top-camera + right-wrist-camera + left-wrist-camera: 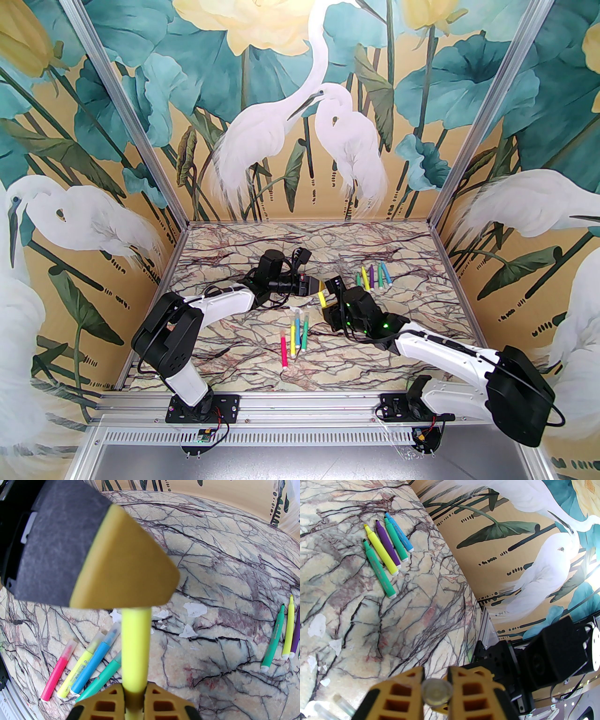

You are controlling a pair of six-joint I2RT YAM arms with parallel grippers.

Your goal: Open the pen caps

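Your left claw is clamped on the clear round plastic pen cap above the middle of the marble counter; your right claw grips the yellow plastic pen barrel

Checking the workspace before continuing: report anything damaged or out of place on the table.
White ragged patches mar the marble-patterned table near its middle, breaking the veined print. They look like chipped surface or stuck scraps; I cannot tell which.

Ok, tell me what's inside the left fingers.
A clear pen cap, seen end-on, is pinched between the left fingers. The yellow pen behind it is covered by the cap there, so whether the cap is off cannot be seen.
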